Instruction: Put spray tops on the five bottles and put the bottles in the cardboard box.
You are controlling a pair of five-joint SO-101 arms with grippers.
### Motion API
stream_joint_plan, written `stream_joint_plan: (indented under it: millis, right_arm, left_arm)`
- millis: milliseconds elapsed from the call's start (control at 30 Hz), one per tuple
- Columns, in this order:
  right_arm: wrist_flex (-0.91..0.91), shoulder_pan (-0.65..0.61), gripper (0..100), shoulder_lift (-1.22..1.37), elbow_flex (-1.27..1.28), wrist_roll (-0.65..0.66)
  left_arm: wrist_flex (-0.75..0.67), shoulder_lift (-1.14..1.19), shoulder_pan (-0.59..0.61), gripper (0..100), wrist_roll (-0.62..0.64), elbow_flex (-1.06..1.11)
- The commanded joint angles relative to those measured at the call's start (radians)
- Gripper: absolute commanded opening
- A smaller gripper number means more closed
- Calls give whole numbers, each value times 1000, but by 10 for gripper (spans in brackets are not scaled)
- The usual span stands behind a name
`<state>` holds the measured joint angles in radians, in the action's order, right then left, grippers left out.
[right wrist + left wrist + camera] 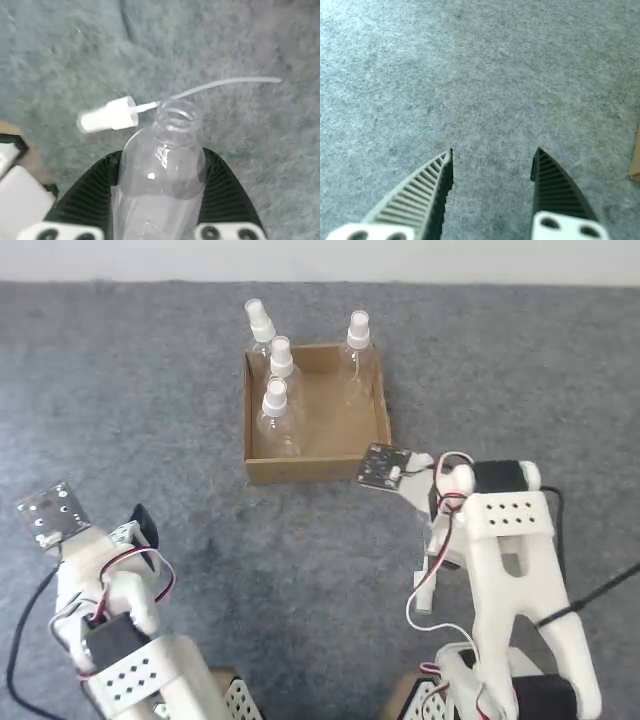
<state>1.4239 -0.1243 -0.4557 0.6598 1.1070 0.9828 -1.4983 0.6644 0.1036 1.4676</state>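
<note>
Lower left in the high view, the left hand (pixel 495 150) hangs open over bare grey desk (pixel 470 60). The right hand (pixel 163 156) is clamped around an uncapped clear bottle (pixel 161 185). A loose spray top (pixel 107 116) lies on the desk just beside its neck, tube running past the mouth. Farther up, the cardboard box (pixel 300 468) holds three capped bottles (pixel 278 415), with a fourth capped bottle (pixel 260 330) seemingly at its back-left corner
</note>
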Motion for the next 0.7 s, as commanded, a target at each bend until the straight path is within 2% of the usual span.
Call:
stream_joint_plan:
  millis: [0, 167, 333, 500, 667]
  right_arm:
    - [-108, 65, 51, -39, 54, 68]
    - [-246, 127, 50, -39, 167, 130]
    - [-384, 156, 50, -39, 259, 133]
    - [-533, 150, 50, -38, 371, 133]
    - [-608, 116, 50, -38, 450, 130]
  left_arm:
    - [-32, -12, 3, 243, -2, -13]
    - [-32, -12, 3, 243, -2, -13]
    - [-32, -12, 3, 243, -2, -13]
    - [-32, -12, 3, 243, -2, -12]
    - [-32, -12, 3, 243, -2, -12]
